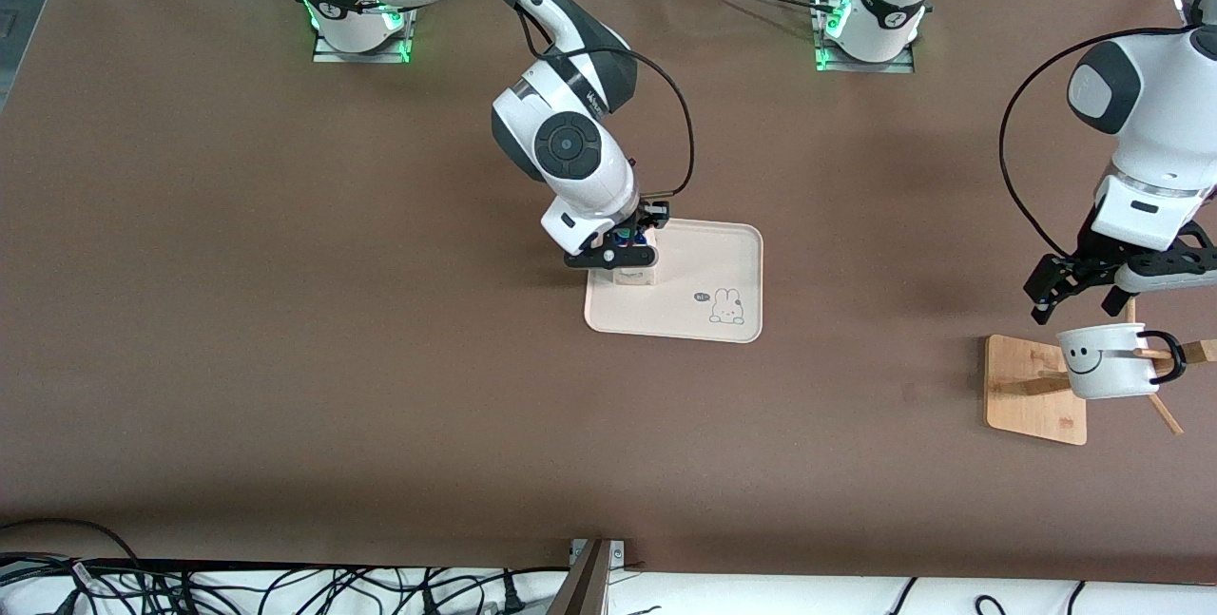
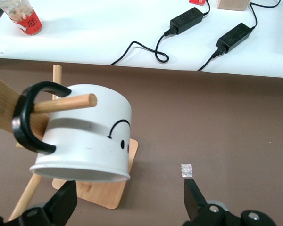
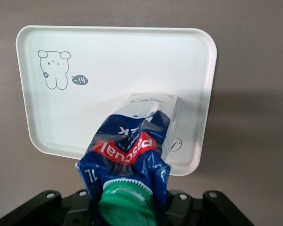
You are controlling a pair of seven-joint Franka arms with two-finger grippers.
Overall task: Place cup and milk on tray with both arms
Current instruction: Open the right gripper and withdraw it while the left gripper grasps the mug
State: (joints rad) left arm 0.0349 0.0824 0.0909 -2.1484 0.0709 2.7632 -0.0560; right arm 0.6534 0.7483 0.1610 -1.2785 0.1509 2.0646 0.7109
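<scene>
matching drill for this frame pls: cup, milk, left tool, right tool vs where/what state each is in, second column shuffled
1. cup
2. milk
3. left tool
4. right tool

A. shut on the carton, over the tray
B. hanging by its handle on a wooden rack peg
C. open, over the mug
D. held upright, on or just above the tray's corner

Pairs: 1-B, 2-D, 3-C, 4-A

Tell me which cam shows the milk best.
Right wrist view: the milk is at the lower middle, green cap and blue panels clear, over the tray. Front view shows only a sliver under the right gripper. Left wrist view: none.
</scene>
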